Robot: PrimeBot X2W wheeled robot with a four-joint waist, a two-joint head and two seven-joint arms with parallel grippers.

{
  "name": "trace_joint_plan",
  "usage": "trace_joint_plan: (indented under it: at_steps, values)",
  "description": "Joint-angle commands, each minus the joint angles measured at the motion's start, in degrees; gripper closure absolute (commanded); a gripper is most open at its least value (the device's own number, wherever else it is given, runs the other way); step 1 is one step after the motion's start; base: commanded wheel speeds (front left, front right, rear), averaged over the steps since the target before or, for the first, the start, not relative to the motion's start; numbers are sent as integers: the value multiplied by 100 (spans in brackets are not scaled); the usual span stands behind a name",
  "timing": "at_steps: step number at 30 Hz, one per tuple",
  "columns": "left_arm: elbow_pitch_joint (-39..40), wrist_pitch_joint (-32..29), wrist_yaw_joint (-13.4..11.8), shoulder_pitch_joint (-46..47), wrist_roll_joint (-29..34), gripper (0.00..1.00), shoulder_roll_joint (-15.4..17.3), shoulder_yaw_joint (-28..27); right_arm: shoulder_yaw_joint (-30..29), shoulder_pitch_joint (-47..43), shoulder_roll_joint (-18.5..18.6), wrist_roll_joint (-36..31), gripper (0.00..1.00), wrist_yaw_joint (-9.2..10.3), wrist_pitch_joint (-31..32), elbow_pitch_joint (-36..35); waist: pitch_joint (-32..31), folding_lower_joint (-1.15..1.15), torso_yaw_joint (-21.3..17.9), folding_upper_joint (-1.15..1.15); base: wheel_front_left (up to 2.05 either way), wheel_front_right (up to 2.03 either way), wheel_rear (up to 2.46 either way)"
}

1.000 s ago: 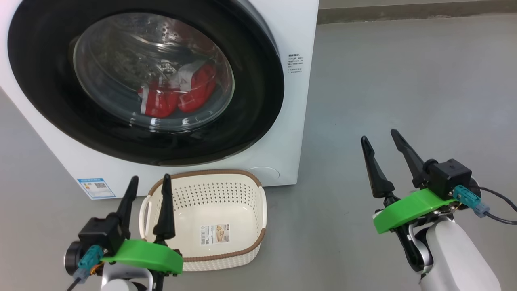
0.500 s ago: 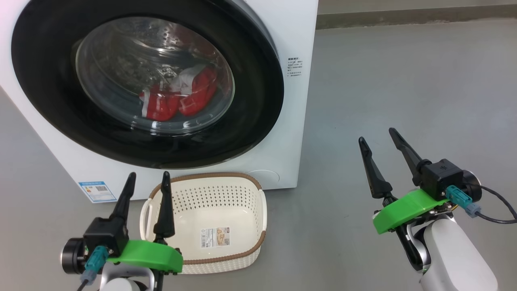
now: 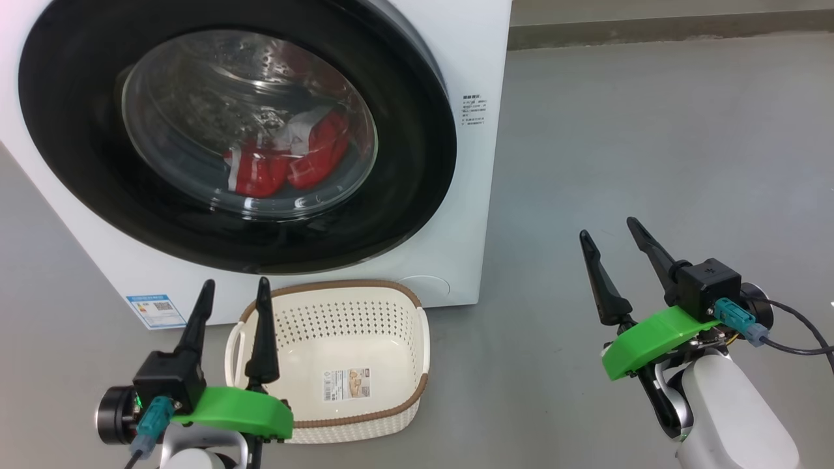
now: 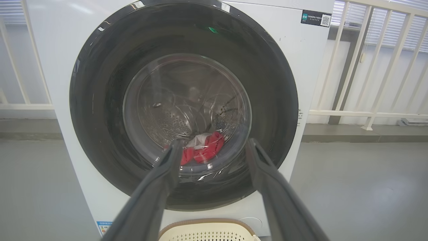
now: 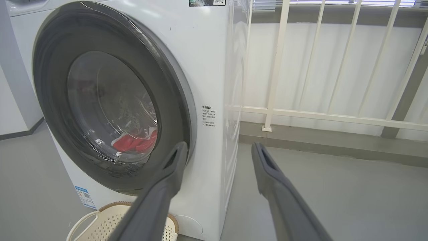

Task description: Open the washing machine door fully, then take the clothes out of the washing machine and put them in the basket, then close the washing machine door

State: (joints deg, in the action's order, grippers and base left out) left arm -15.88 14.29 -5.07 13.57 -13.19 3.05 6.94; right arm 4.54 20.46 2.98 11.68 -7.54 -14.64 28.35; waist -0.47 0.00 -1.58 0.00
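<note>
The washing machine door [image 3: 85, 163] is a large round disc of glossy black, shut against the front of the white washing machine [image 3: 469, 52], and it covers most of that face. At its centre a clear glass bowl window [image 3: 195, 98] bulges outward and catches bright reflections. Through the glass the perforated steel drum [image 4: 174, 124] shows. At its bottom lie the clothes [image 3: 287, 163], soft crumpled bright red fabric with white patches, bunched in 1 heap. A small blue label [image 3: 156, 311] is stuck at the cabinet's lower left corner, and a block of small dark print [image 3: 475, 107] sits on the front just right of the door.

The basket [image 3: 326, 319] stands on the smooth grey floor [image 3: 651, 130] just in front of the machine, below the door. It is cream-white plastic, a rounded rectangle with perforated walls, a brown woven-look rim and a looped side handle. A product sticker [image 3: 347, 383] lies on its floor.

The left gripper [image 3: 236, 282] hovers at the basket's near-left corner, its 2 dark tapered fingers spread wide with nothing between them. The right gripper [image 3: 607, 227] hangs over the floor well to the right of the machine, its jaws likewise wide apart and gripping nothing. Each gripper carries a bright green plastic bracket [image 3: 238, 410]. A white railing [image 5: 334, 67] stands to the right of and beyond the machine.
</note>
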Motion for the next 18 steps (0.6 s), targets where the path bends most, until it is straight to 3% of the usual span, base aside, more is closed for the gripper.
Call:
trace_joint_plan:
  at_steps: [1, 18]
  values:
    - [126, 50, -35, 214, -6, 0, 125, -195, 129, 266, -11, 72, 0, 5, -36, -110, 3, 0, 0, 0, 0, 0, 0]
    - [261, 15, -125, 158, -78, 0, 151, -132, 78, 312, -11, 88, 0, 5, -36, -5, 55, 0, 17, 0, 0, 0, 0]
